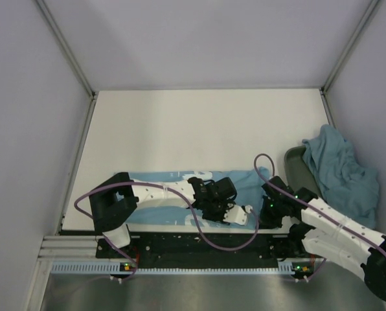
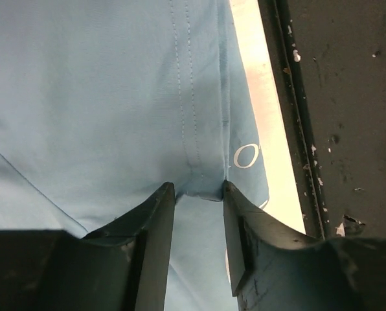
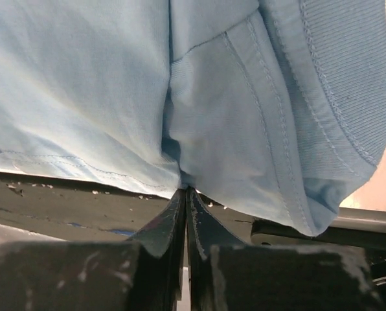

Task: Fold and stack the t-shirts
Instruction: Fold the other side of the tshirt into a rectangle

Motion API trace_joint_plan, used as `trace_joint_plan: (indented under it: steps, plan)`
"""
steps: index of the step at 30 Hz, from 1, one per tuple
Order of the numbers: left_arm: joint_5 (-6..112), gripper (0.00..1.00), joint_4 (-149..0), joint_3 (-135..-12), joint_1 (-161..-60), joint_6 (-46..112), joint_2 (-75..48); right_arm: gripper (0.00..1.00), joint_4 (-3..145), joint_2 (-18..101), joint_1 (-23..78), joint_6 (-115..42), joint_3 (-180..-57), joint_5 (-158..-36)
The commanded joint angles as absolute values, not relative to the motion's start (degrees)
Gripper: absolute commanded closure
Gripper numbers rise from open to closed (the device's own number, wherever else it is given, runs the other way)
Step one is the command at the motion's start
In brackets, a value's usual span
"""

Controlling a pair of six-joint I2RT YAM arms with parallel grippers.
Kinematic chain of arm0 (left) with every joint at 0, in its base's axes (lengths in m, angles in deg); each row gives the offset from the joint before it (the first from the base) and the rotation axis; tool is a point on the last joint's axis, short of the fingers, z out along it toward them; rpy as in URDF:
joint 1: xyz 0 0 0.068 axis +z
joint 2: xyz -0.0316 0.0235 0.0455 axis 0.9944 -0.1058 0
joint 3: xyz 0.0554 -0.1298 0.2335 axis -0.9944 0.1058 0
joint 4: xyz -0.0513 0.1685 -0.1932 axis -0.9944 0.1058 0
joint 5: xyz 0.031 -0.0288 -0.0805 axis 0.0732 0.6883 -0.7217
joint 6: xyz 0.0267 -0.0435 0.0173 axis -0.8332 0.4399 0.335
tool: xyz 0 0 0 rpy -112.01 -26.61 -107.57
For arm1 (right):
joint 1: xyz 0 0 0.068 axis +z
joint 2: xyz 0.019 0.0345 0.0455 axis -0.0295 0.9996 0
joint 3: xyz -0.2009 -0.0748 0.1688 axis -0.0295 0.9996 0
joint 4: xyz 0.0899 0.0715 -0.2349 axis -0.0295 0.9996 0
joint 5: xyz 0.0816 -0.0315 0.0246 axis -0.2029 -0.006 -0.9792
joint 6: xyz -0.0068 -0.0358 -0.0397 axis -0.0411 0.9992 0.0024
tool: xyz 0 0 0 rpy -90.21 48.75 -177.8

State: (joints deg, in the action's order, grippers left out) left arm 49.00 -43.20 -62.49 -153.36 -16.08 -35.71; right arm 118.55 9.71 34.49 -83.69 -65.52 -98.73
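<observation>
A light blue t-shirt [image 1: 160, 184] with white print lies flat along the table's near edge. My left gripper [image 1: 239, 216] is at its near right part. In the left wrist view the left gripper [image 2: 199, 188] has its jaws a narrow gap apart. The fingertips [image 2: 166, 189] touch a fold edge of the shirt [image 2: 115, 97], and another layer lies under them. My right gripper [image 1: 267, 206] is at the shirt's right end. In the right wrist view the right gripper [image 3: 186, 189] is shut on the hem of the shirt [image 3: 232, 116], which hangs above the black rail.
A crumpled pile of more light blue t-shirts [image 1: 345, 178] lies over a grey-green bin [image 1: 295, 165] at the right wall. The black base rail [image 1: 199, 246] runs along the near table edge. White walls close in the table [image 1: 199, 129] on three sides.
</observation>
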Motion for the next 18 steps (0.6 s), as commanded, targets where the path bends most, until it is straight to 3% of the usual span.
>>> trace_joint_plan:
  steps: [1, 2, 3, 5, 11, 15, 18]
  plan:
    - [46.3, 0.57, -41.6, -62.3, -153.5, -18.6, -34.7, 0.93, 118.2, 7.7, 34.1, -84.8, -65.4, -97.4]
    - [45.4, 0.55, -40.6, -62.5, -153.5, -19.1, -34.3, 0.75, 118.9, 7.8, 34.1, -84.8, -65.9, -97.1]
    - [44.8, 0.53, -39.3, -62.7, -153.5, -19.4, -34.1, 0.66, 119.8, 7.8, 34.1, -84.6, -66.7, -96.9]
    - [44.4, 0.46, -36.4, -63.7, -153.4, -20.2, -33.2, 0.58, 122.5, 7.7, 34.1, -83.6, -70.7, -95.5]
    - [43.1, 0.38, -30.7, -66.5, -146.9, -20.4, -26.6, 0.52, 128.1, 12.6, 30.6, -73.5, -87.5, -84.9]
    - [43.2, 0.38, -28.1, -68.1, -135.8, -16.8, -24.2, 0.59, 123.0, 22.4, 21.9, -64.4, -92.0, -84.0]
    - [46.8, 0.45, -27.8, -66.5, -125.8, -15.0, -22.6, 0.62, 116.1, 28.5, 16.4, -60.7, -92.2, -85.9]
